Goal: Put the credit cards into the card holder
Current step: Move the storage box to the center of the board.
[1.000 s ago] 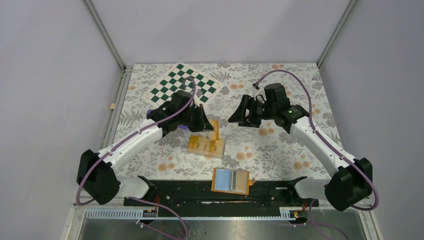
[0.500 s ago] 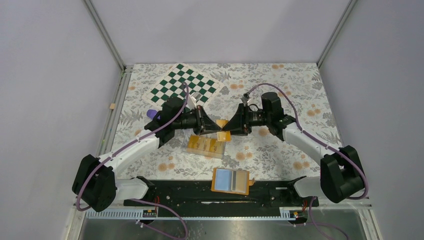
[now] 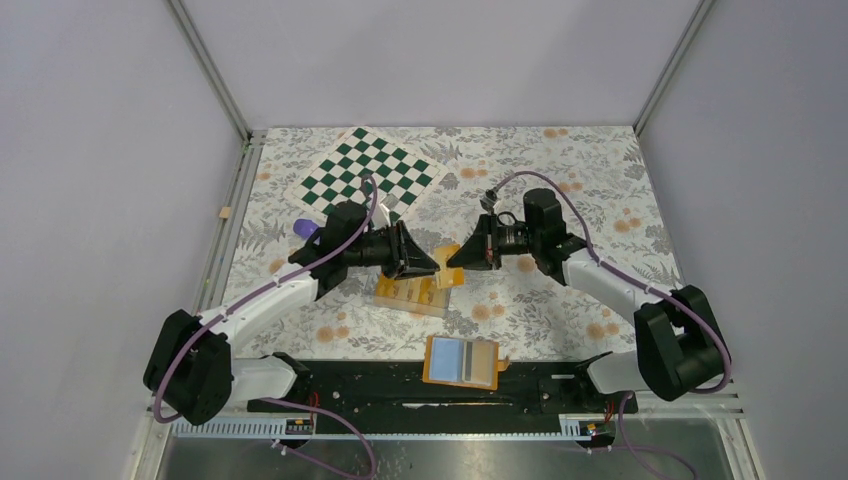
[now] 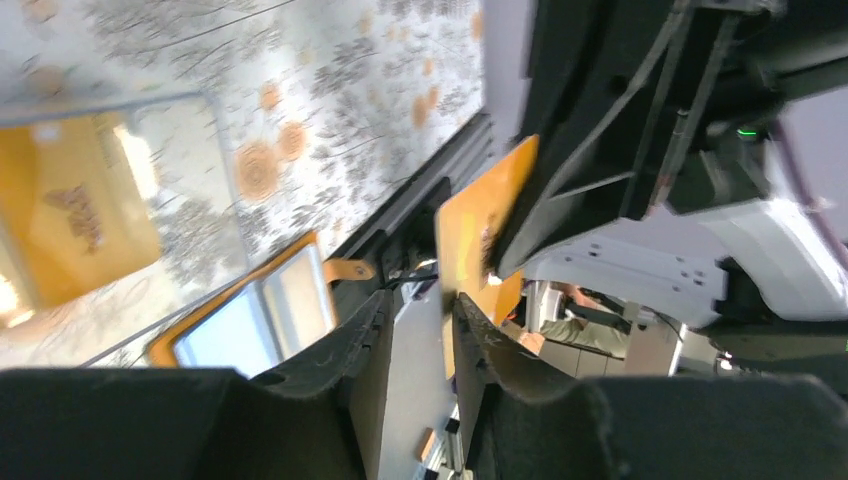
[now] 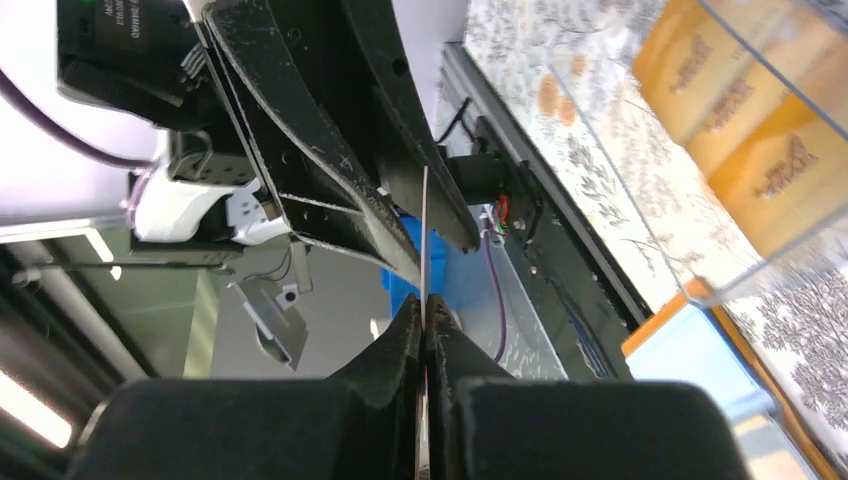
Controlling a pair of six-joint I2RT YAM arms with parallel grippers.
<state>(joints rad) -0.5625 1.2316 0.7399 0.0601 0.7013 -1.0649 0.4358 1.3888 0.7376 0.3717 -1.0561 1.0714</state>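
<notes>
Though the room is little more than pale, bare walls [image 3: 450, 60] with two metal posts [image 3: 210, 70] running up the corners, the table fills it with pattern: a floral cloth [image 3: 570, 300] in grey and orange covers the whole top. A green and white chequered mat [image 3: 370, 172] lies tilted at the upper middle of the overhead view. Along the bottom edge runs a black rail [image 3: 350, 385], where both arms are bolted. They reach inward and meet nose to nose at the centre.

Just below that meeting point sits a clear tray [image 3: 412, 293] holding orange cards [image 5: 760, 130]. The card holder [image 3: 462, 361] lies opened flat at the lower middle, its blue and grey inside facing up, partly over the rail and well apart from both arms.

One orange card [image 4: 475, 235] hangs in the air between the arms. The right gripper [image 5: 424, 315] has its fingers pressed together on the card's thin edge. The left gripper [image 4: 418, 305] has its fingers parted, with a gap showing on only one side of the card.

A small purple thing [image 3: 303, 228] peeks out beside the left arm, and a tiny tan block [image 3: 225, 211] sits by the left edge.
</notes>
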